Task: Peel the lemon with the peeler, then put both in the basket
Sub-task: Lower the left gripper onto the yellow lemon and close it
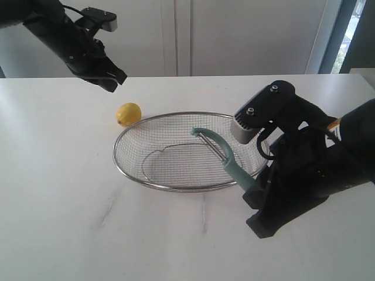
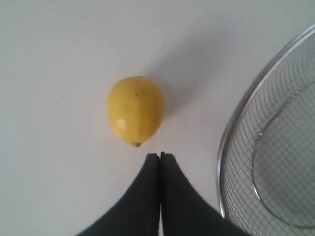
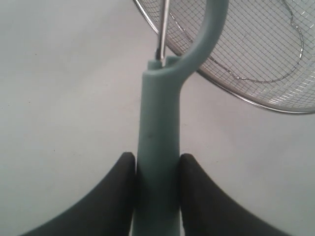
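The yellow lemon (image 1: 128,113) (image 2: 135,109) lies on the white table just outside the far left rim of the wire mesh basket (image 1: 126,168) (image 2: 231,132) (image 3: 275,73). My left gripper (image 1: 115,82) (image 2: 160,156) hovers above and to the left of the lemon, its fingers pressed together with nothing between them. My right gripper (image 1: 253,188) (image 3: 157,162) is shut on the handle of the pale teal peeler (image 1: 225,158) (image 3: 158,137). The peeler's hooked head and metal blade reach over the near right part of the basket.
The white table (image 1: 70,205) spreads out in front of and to the left of the basket. White cabinet doors (image 1: 193,35) stand behind the table. The bulky right arm (image 1: 316,164) fills the right side.
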{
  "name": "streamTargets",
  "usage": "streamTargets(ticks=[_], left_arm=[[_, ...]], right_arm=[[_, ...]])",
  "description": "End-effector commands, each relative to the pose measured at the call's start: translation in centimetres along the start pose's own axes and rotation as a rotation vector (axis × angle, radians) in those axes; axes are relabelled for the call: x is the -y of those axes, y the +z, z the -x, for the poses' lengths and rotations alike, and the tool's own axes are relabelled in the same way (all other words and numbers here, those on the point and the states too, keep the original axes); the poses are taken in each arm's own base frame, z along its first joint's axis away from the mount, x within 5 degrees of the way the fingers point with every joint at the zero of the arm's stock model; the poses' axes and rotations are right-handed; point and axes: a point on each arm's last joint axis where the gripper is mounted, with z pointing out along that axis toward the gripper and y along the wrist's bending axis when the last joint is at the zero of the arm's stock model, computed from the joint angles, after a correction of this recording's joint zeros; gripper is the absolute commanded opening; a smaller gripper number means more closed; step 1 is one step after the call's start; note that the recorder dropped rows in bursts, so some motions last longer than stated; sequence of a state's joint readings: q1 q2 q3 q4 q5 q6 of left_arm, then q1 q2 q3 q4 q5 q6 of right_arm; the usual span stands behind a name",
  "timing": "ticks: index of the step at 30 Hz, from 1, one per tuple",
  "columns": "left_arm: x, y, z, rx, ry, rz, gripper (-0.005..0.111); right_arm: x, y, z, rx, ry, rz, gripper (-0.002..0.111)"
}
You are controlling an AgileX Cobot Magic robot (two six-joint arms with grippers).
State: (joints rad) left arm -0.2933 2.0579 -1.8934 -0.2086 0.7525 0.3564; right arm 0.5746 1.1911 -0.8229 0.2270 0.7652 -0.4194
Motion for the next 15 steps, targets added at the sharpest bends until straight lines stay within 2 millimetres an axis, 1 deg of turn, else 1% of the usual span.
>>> streamTargets(ticks=[1, 5, 7, 9, 10, 12, 14, 15], left_arm=[[-0.3, 2.2, 0.8, -0.006, 0.008, 0.000, 0.000], [-1.2, 4.2, 0.6, 0.010, 0.045, 0.055, 0.000], [-1.5, 4.6, 0.7, 0.028, 0.066, 0.076, 0.006], [-1.6, 4.9, 0.8, 0.047, 0.066, 0.088, 0.017], [-1.6, 5.0, 0.8, 0.051, 0.066, 0.090, 0.025], [-1.7, 5.3, 0.8, 0.053, 0.074, 0.093, 0.049], [-1.8, 5.9, 0.5, 0.040, 0.109, 0.090, 0.079], [-1.8, 6.0, 0.5, 0.037, 0.128, 0.089, 0.089]], right_arm=[[0.2, -0.2, 0.2, 0.018, 0.012, -0.008, 0.000], [0.2, -0.2, 0.2, 0.018, 0.012, -0.008, 0.000], [0.2, -0.2, 0.2, 0.018, 0.012, -0.008, 0.000], [0.2, -0.2, 0.2, 0.020, 0.012, -0.009, 0.000], [0.2, -0.2, 0.2, 0.022, 0.012, -0.010, 0.000], [0.2, -0.2, 0.3, 0.028, 0.012, -0.012, 0.000], [0.2, -0.2, 0.3, 0.029, 0.012, -0.013, 0.000], [0.2, -0.2, 0.3, 0.031, 0.012, -0.014, 0.000]])
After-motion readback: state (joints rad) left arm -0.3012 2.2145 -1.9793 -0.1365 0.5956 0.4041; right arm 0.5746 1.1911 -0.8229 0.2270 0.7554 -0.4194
